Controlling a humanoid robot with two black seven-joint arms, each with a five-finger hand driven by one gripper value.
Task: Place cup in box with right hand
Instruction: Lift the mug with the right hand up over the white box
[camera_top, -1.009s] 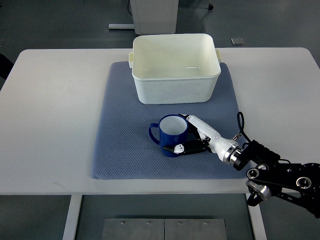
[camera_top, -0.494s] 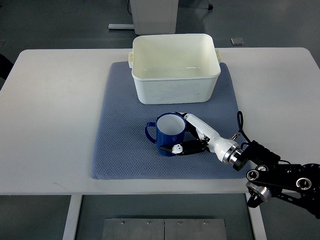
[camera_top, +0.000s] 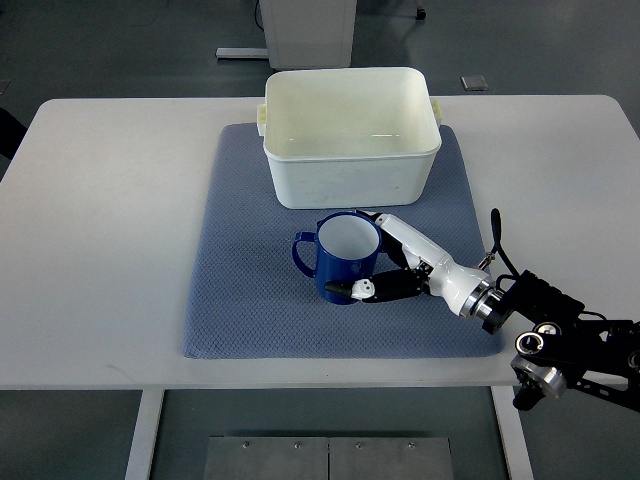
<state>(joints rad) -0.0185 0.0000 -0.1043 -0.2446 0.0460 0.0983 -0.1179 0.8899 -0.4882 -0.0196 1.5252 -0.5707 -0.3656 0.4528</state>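
Note:
A dark blue cup (camera_top: 343, 257) with a white inside is upright over the blue-grey mat (camera_top: 240, 280), its handle pointing left. My right hand (camera_top: 385, 262) is shut on the cup, fingers wrapped round its right side and a thumb tip low at its front. The cup looks lifted a little off the mat. The white box (camera_top: 351, 135) stands open just behind the cup, on the mat's far edge. The right arm (camera_top: 560, 335) comes in from the lower right. The left arm is out of view.
The mat lies on a white table (camera_top: 110, 230). The box has small side handles. A grey cabinet base (camera_top: 310, 30) stands on the floor beyond the table, and a small grey plate lies on the floor at the far right.
My right hand has raised the cup and carried it slightly toward the box. The arm has shifted up and to the right.

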